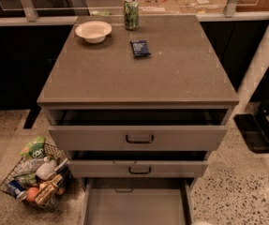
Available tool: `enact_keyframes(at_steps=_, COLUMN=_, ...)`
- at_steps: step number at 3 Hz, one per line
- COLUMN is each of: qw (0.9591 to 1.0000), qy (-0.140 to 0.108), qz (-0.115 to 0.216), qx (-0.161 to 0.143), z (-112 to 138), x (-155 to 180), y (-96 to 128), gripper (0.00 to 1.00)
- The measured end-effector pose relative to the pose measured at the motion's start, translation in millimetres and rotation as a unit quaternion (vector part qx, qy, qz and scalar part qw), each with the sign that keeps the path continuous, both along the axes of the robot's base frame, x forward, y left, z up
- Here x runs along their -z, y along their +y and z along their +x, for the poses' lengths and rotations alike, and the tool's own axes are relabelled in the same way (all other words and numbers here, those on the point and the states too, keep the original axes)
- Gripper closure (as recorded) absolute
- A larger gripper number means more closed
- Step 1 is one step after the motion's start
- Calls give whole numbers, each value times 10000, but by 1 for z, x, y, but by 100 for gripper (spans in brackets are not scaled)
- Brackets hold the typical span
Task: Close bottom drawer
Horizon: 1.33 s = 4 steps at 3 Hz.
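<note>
Bottom drawer pulled far out toward the near edge, plain grey inside exposed, lying below the middle drawer and top drawer, both partly open. Hand: only a pale sliver at the near edge, just right of the bottom drawer; cannot tell whether spread or pressed together. Tabletop carries a white bowl, green can and dark packet at the far side; wire basket of groceries on the floor, left.
</note>
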<state>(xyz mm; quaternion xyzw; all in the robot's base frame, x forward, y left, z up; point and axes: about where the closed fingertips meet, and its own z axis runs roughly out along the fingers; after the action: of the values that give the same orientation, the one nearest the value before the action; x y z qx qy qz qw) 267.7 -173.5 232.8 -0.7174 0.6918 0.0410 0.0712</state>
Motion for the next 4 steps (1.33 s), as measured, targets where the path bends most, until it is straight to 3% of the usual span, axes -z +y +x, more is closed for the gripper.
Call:
enact_keyframes(at_steps=1, qw=10000, qy=13, qz=-1, qx=-4, z=-1, x=1, y=0, gripper=90)
enact_keyframes(at_steps=2, qw=10000, qy=21, qz=2, qx=-5, z=-2, x=2, y=1, gripper=100)
enact_keyframes(at_steps=3, qw=10000, qy=21, qz=2, qx=-5, z=-2, x=2, y=1, gripper=100)
enact_keyframes(at_steps=4, qw=9997, qy=175, qz=165, qx=10, z=-6, x=24, y=5, gripper=100)
